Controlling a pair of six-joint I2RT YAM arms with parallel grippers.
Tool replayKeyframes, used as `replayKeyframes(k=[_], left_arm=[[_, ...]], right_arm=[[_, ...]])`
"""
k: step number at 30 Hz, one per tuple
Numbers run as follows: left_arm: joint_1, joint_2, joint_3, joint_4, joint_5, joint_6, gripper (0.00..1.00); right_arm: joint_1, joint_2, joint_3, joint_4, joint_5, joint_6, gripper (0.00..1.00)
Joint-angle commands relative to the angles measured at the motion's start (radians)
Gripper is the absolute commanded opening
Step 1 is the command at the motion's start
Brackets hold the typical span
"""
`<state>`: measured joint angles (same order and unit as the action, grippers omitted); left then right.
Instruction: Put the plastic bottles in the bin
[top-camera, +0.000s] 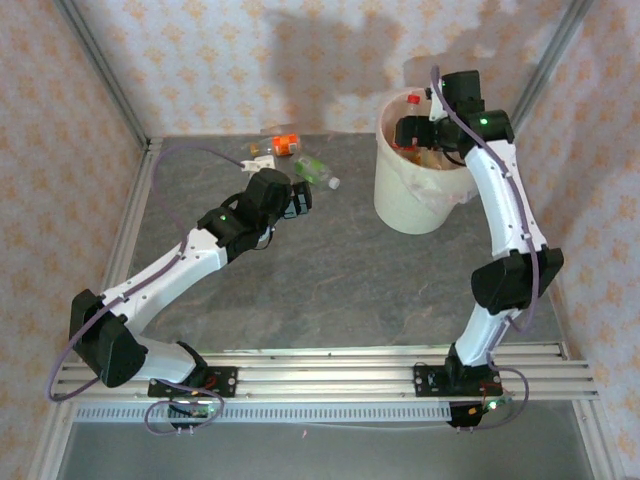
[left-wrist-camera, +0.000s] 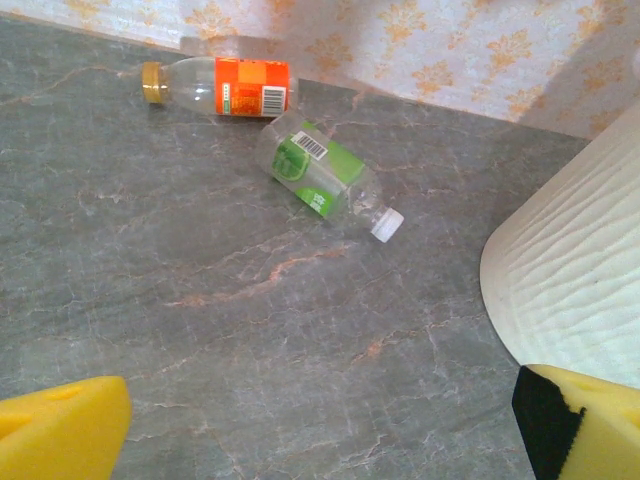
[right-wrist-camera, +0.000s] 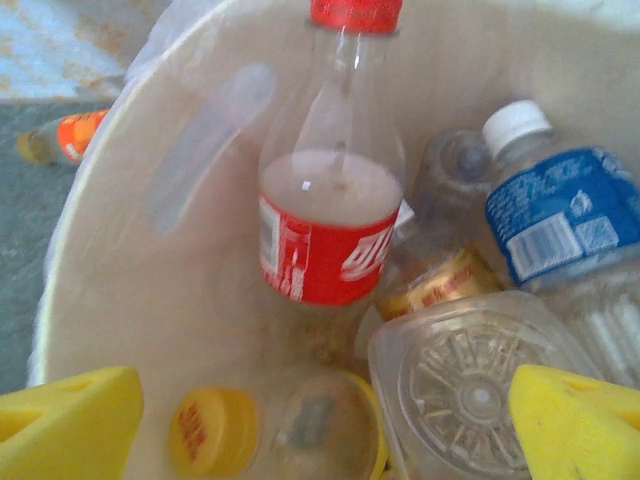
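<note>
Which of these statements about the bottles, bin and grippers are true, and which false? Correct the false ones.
1. The orange-labelled bottle and green-labelled bottle lie on the table, outside the bin. True.
2. The bin is empty. False: it holds several bottles, including a red-labelled bottle and a blue-labelled bottle.
3. The right gripper is open above the bin. True.
4. The left gripper grips the green-labelled bottle. False: it is open, holding nothing.

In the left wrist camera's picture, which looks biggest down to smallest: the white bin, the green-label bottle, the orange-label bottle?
1. white bin, largest, though partly out of frame.
2-3. green-label bottle and orange-label bottle look alike; the green one lies nearer the camera, so no ranking.
</note>
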<state>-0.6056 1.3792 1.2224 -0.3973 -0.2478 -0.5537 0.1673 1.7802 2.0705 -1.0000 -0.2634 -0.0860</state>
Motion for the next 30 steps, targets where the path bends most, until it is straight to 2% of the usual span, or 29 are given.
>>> replayKeyframes(k=[1, 6, 10, 15, 19, 26, 30], left_arm=[[0.013, 0.028, 0.036, -0.024, -0.019, -0.023, 1.00], [0.013, 0.056, 0.043, -0.011, -0.004, -0.040, 1.00], [0.013, 0.080, 0.062, -0.017, 0.011, -0.044, 1.00], [0.024, 0.144, 0.109, -0.038, 0.024, -0.051, 1.00], [0.055, 0.266, 0.220, -0.092, 0.021, -0.103, 1.00], [0.102, 0.490, 0.483, -0.189, 0.029, -0.181, 1.00], [0.107, 0.520, 0.517, -0.208, 0.015, -0.204, 1.00]], right_arm=[[0.006, -0.052, -0.038, -0.122, -0.054, 0.036, 0.94], [0.007, -0.138, -0.160, -0.075, -0.065, 0.036, 0.95], [0.006, -0.133, -0.224, -0.061, -0.036, 0.044, 0.96], [0.006, -0.089, -0.177, -0.066, -0.019, 0.058, 0.96], [0.006, -0.087, -0.103, -0.044, -0.004, 0.066, 0.97], [0.010, -0.158, -0.048, 0.061, -0.019, 0.110, 0.99], [0.051, -0.216, -0.070, 0.121, -0.025, 0.108, 0.99]])
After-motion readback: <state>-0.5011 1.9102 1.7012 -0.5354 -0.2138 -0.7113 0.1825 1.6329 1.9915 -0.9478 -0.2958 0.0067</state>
